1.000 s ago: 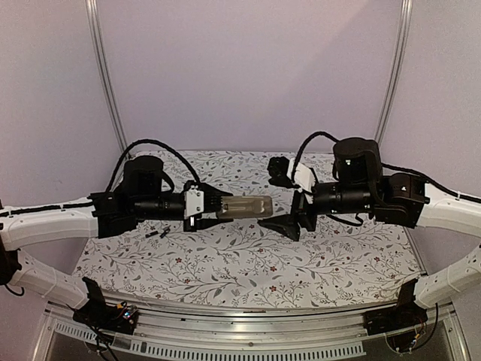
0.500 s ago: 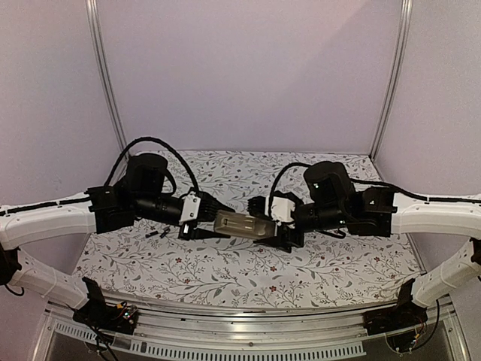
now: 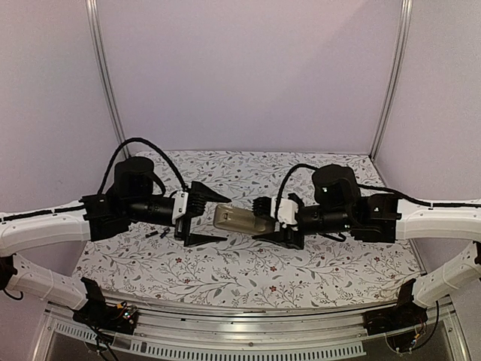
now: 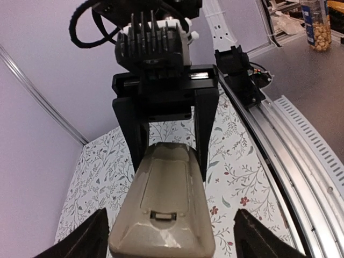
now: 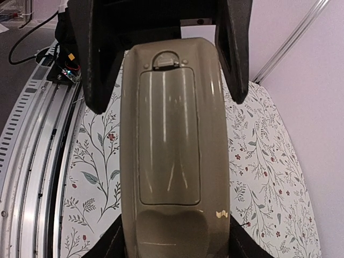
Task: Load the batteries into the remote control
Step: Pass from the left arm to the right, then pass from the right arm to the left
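Observation:
The remote control (image 3: 240, 220) hangs above the floral table between both arms, greyish-tan back up and its battery cover closed. My right gripper (image 3: 263, 219) is shut on its right end; in the right wrist view the fingers (image 5: 107, 244) press the sides of the remote control (image 5: 171, 150). My left gripper (image 3: 223, 218) stands open around the left end, and clear gaps show on both sides of the remote control (image 4: 164, 209) in the left wrist view. Two small dark batteries (image 3: 155, 234) lie on the cloth under the left arm.
The floral cloth (image 3: 248, 274) covers the table. An aluminium rail (image 3: 240, 335) runs along the near edge, also visible as a rail (image 4: 301, 161) in the left wrist view. Purple walls and metal posts (image 3: 105, 83) enclose the back and sides.
The right arm came in from the right and closed on the remote's free end. The left gripper then opened off the remote and drew slightly back to the left.

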Available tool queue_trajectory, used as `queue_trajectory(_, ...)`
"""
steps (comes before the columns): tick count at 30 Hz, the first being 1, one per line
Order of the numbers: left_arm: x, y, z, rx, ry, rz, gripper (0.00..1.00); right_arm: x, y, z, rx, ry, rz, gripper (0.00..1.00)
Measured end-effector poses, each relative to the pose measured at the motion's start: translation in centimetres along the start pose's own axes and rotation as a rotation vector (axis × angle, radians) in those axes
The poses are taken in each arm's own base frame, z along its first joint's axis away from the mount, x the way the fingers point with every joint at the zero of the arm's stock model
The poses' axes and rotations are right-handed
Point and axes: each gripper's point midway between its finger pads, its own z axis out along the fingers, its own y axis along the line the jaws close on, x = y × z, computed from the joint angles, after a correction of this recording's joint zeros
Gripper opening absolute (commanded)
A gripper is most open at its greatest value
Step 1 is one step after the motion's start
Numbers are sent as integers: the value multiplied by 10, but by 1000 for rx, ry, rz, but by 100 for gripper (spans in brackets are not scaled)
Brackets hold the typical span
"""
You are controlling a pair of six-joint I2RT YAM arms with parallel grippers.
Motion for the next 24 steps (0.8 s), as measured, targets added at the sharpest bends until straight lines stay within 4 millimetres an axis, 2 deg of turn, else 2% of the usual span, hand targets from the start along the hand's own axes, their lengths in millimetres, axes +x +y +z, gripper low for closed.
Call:
queue_trajectory(5, -30, -1, -12, -41, -192, -37, 82, -23, 5, -24, 0, -156, -1, 31)
queue_trajectory(9, -57, -1, -16, -29, -361, -64, 80, -64, 4, -49, -1, -330, -37, 30)
queue_trajectory(12, -77, 1, -16, -22, -461, -67, 80, -80, 2, -56, 0, -397, -60, 29)
queue_trajectory(20, -99, -5, -5, -32, -576, -58, 80, -82, 8, -50, -29, -411, -76, 30)
queue_trajectory(24, -104, -10, 2, -20, -604, -49, 68, -82, 11, -48, -38, -413, -87, 30)
